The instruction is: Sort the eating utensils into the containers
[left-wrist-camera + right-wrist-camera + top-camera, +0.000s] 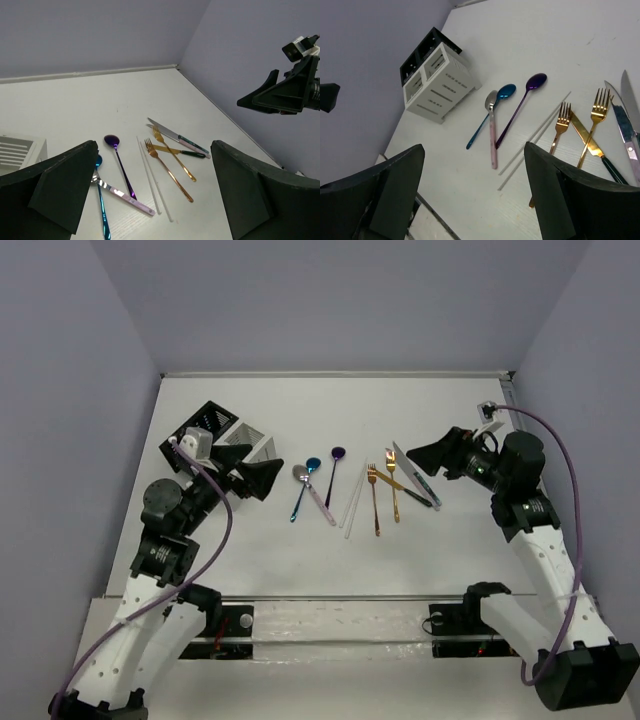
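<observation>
- Left wrist view showed the left tool (152, 146) spread wide and empty, its two dark fingers framing the cutlery on the white worktop (75, 100).
- The right tool (472, 147) was also released and held nothing. It hung over the right side of the worktop, near the knives (627, 97).
- Just beside the left tool stood the white caddy (440, 82), with the black caddy (420, 52) touching its far side.
- Every utensil lay flat on the worktop between the two tools, outside the caddies.
- Nearest the caddies, a blue spoon (487, 120) crossed a silver spoon (492, 132) with a pink handle. A purple spoon (517, 112) lay just beside them.
- Next came the white chopsticks (535, 132), side by side.
- Beyond them lay two gold forks (561, 120). One crossed a green-handled knife (612, 170), and the silver-bladed knives lay farthest right.
</observation>
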### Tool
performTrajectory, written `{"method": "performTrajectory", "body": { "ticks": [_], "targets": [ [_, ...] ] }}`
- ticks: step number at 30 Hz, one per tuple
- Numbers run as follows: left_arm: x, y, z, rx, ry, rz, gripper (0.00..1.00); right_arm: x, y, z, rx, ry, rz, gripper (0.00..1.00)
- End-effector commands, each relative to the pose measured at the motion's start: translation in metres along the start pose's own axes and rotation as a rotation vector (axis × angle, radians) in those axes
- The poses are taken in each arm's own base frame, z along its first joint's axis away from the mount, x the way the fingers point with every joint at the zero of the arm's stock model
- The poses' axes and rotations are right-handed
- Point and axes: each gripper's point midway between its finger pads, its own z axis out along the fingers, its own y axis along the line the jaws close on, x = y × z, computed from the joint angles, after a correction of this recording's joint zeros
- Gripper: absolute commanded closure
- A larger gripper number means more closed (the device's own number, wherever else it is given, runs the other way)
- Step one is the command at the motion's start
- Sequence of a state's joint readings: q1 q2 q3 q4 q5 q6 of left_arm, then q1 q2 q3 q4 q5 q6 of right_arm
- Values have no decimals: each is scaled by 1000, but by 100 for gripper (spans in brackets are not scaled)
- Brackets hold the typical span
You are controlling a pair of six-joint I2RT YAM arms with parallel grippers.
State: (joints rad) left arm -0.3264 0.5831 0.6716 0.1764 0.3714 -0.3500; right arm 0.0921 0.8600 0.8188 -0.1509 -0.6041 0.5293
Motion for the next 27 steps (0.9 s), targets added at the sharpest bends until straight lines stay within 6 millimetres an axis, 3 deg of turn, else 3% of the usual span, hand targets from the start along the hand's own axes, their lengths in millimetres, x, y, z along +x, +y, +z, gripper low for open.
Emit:
{"method": "performTrajectory", "body": {
  "ticks": [1, 6, 7, 10, 11, 16, 17, 22, 25, 26, 27],
  "targets": [
    [-15, -6, 7, 25, -18, 11, 1, -19, 24, 2, -81, -37, -62, 13],
    [-14, -10, 16, 60, -13, -61, 1, -16, 17, 8, -62, -28, -66, 19],
    [-11, -7, 19, 61, -5, -71, 1, -15, 16, 11, -61, -21, -65, 28],
    [-5, -5, 25, 66, 23, -87, 1, -5, 14, 22, -57, 28, -61, 39],
    [-3, 0, 26, 49, 30, -89, 1, -2, 16, 26, -56, 48, -82, 52],
    [-2, 8, 24, 11, 23, -84, 4, 42, 27, 68, 6, 196, -179, 49],
    [-3, 8, 24, 8, 20, -80, 5, 42, 34, 69, -3, 192, -189, 49],
    [-7, 19, 17, -61, -2, -63, 27, 73, 44, 109, 43, 288, -254, 50],
    [-9, 26, 12, -110, -9, -46, 45, 100, 50, 132, 56, 363, -290, 52],
    [-10, 29, 10, -130, -12, -39, 54, 119, 46, 139, 83, 410, -313, 53],
    [-11, 30, 9, -138, -17, -35, 57, 113, 47, 141, 94, 394, -323, 53]
  ]
}}
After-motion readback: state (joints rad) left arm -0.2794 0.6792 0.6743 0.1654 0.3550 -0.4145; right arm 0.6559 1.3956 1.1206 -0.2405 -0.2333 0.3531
